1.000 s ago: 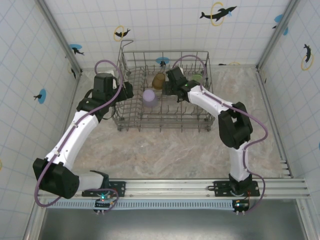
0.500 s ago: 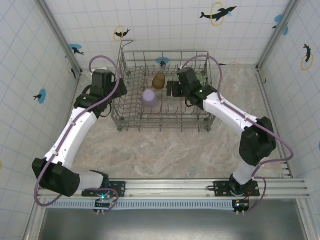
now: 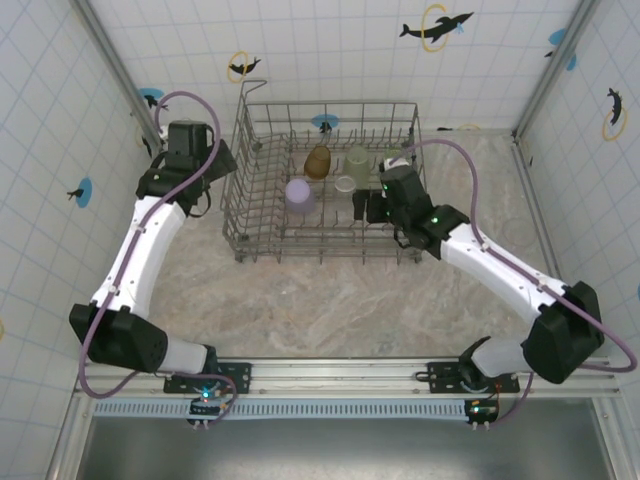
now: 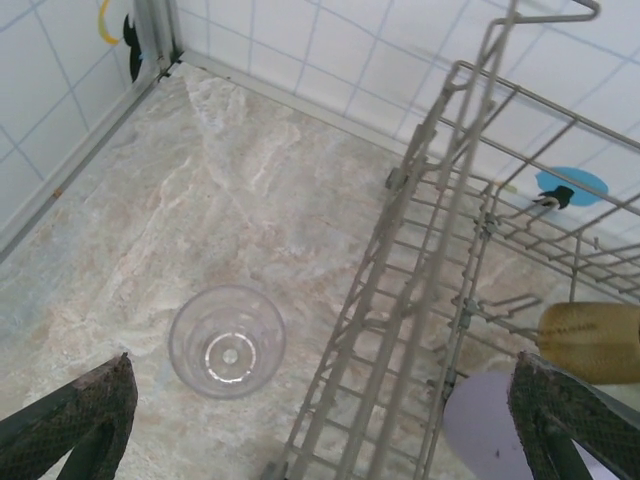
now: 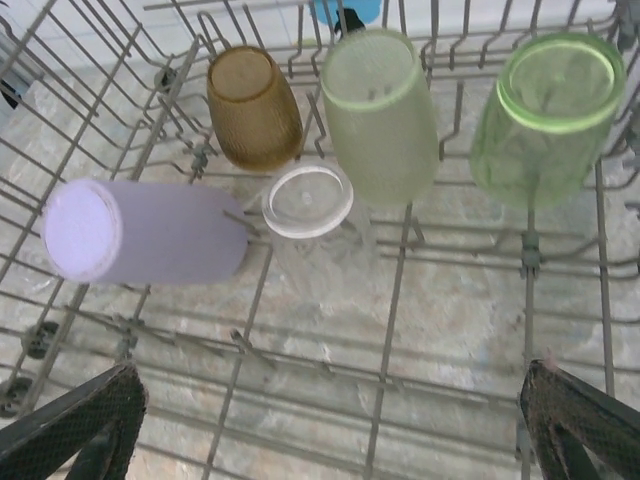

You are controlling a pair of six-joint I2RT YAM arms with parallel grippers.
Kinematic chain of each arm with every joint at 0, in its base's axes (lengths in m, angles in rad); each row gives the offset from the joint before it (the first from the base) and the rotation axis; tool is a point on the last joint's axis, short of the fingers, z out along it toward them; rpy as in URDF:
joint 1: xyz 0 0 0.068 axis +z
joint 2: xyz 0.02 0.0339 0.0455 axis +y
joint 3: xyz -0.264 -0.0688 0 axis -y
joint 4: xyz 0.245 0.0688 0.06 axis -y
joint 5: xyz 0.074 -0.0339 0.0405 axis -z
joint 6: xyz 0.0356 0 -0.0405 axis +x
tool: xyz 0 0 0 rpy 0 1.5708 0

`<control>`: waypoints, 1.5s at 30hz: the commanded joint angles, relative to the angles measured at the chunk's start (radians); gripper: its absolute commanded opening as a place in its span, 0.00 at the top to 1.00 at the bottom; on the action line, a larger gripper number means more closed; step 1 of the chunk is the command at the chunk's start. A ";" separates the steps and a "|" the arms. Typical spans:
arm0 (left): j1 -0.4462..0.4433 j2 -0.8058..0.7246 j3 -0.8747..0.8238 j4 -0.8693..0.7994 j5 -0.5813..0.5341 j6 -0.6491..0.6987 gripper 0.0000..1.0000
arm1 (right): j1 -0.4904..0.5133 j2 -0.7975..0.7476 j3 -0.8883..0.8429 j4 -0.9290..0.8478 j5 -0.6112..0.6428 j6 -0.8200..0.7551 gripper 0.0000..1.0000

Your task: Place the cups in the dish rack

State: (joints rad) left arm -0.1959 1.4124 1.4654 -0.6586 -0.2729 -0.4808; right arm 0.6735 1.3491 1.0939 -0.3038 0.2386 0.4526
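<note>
I'd put the job most of the way through. Five cups sit inside the large grey wire dish rack [image 5: 396, 300]. A lavender plastic tumbler [image 5: 140, 235] lies on its side at the left. An amber-brown tumbler [image 5: 253, 108] and a pale translucent green tumbler [image 5: 380, 115] lean among the far tines. A second green tumbler [image 5: 548, 115] sits to the right, end-on to my camera. A clear see-through tumbler [image 5: 310, 205] is tucked just near of the amber and green ones. My right tool [image 5: 330, 400] hangs over the near part of the rack, jaws spread wide with nothing between them.

What I can see left to do is one loose clear tumbler [image 4: 228, 340]. It stands mouth up on the marbled table [image 4: 230, 180], outside the rack and just left of its wall. My left tool [image 4: 320, 400] hovers above it, jaws wide apart and empty. I judge that cup to be my next pick.

The clear see-through tumbler shows plainly, standing on end among the tines. From above, my right arm covers the rack's near right corner, and I cannot tell whether anything lies beneath it.
</note>
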 commanded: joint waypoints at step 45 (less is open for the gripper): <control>0.302 0.143 -0.334 0.201 0.235 -0.046 0.14 | 0.041 -0.337 -0.235 -0.035 0.032 0.090 0.00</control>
State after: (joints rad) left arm 0.0975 1.5311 1.1500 -0.4801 -0.0582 -0.5468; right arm 0.7063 1.0267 0.8734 -0.3496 0.2562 0.5339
